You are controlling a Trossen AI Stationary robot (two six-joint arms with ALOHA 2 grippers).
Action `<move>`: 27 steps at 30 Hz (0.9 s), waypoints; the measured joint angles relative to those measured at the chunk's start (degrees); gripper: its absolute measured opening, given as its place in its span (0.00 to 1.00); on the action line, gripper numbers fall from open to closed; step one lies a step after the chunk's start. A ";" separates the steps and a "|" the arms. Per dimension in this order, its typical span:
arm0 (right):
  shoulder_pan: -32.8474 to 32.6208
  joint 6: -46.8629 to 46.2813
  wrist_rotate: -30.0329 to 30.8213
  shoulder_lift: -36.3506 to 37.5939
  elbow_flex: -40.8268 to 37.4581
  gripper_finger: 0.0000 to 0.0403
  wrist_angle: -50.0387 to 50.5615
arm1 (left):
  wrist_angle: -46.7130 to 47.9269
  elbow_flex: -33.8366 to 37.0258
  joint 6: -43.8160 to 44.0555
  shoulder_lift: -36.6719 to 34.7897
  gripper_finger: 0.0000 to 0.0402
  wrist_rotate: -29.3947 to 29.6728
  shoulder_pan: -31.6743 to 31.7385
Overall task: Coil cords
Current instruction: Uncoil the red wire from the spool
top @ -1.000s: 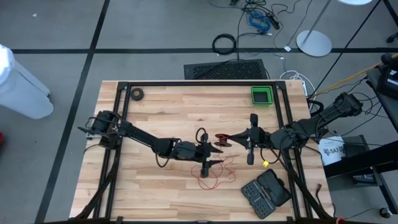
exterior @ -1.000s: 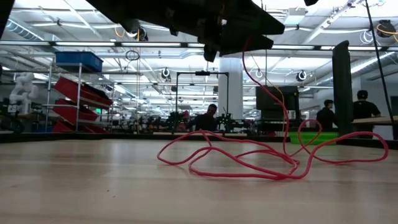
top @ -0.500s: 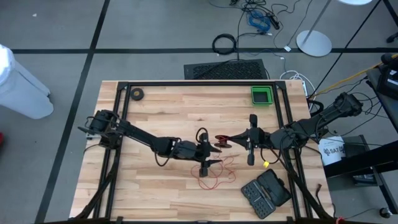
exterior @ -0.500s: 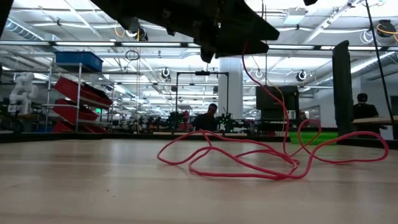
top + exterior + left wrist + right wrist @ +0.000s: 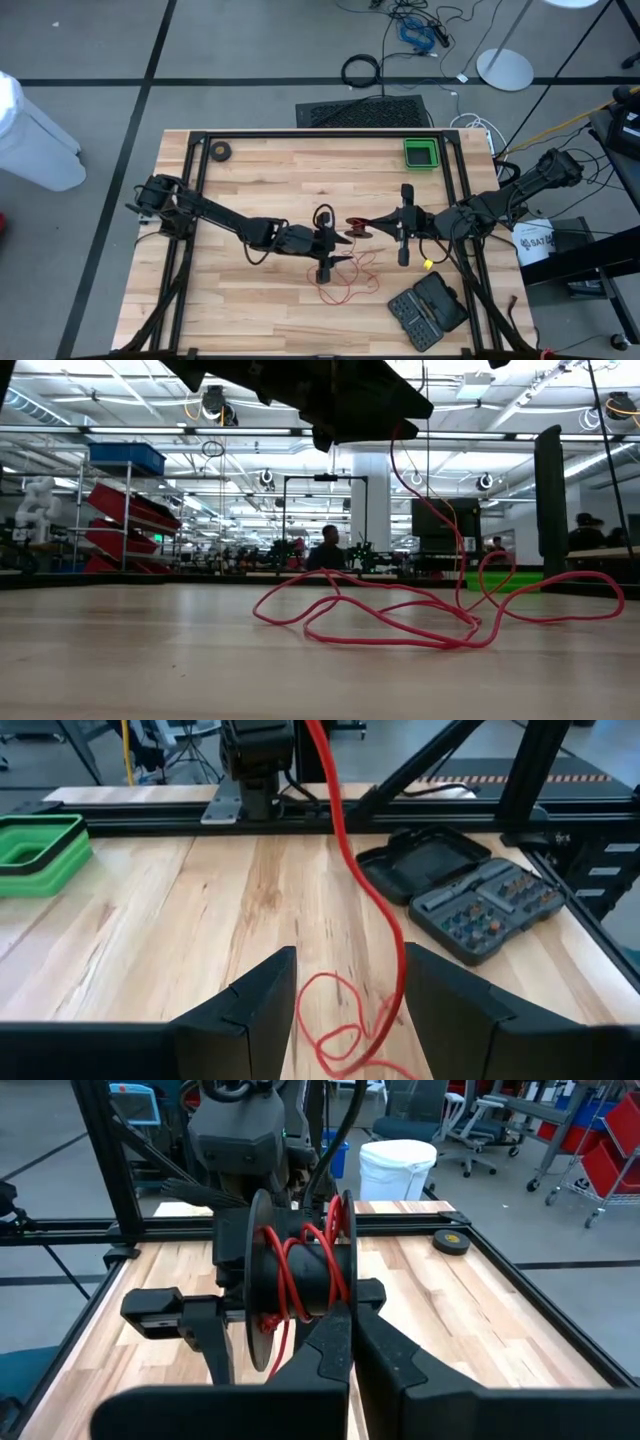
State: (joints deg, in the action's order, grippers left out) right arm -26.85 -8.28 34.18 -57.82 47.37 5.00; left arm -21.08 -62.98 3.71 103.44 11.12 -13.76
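The thin red cord (image 5: 338, 830) runs from its black reel (image 5: 300, 1270) down to a loose heap (image 5: 440, 642) lying on the wooden table. My right gripper (image 5: 350, 1330) is shut on the reel above the table's middle (image 5: 357, 226). My left gripper (image 5: 350, 955) faces it from the left, open. Its two fingers stand on either side of the hanging strand, and I cannot tell whether they touch it. In the low view the left gripper (image 5: 340, 395) shows dark overhead, with the strand dropping from it. My right gripper pinches the rim of one reel flange (image 5: 345, 1295) between its two fingers. It comes nearly level from the table's right. The reel is lifted clear of the table with its axle level, several turns of red cord wound on its hub (image 5: 305, 1265).
A green tray (image 5: 420, 152) sits at the far right, an open black bit case (image 5: 428, 308) at the near right, and a small black ring-shaped roll (image 5: 220, 151) at the far left. Black frame rails (image 5: 320, 134) border the table.
My left gripper has moved a little to the left while staying open around the strand. The reel and the cord heap on the table lie as before.
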 joint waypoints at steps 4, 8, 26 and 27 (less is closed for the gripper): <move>0.00 0.01 0.02 0.00 0.00 0.00 0.02 | 1.35 0.02 -0.03 -0.13 0.46 0.00 0.00; 0.00 0.01 0.02 0.00 0.00 0.00 0.04 | 1.30 0.02 -0.03 -0.28 0.46 -0.54 0.00; 0.00 0.01 0.02 0.00 0.00 0.00 0.06 | 1.29 0.02 -0.05 -0.28 0.32 -1.95 -0.02; 0.00 0.01 0.02 0.00 0.00 0.00 0.06 | 1.32 0.02 -0.06 -0.28 0.31 -1.95 -0.02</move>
State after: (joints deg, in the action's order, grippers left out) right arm -26.85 -8.27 34.20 -57.82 47.37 5.06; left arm -19.76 -62.96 3.65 103.15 9.17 -13.78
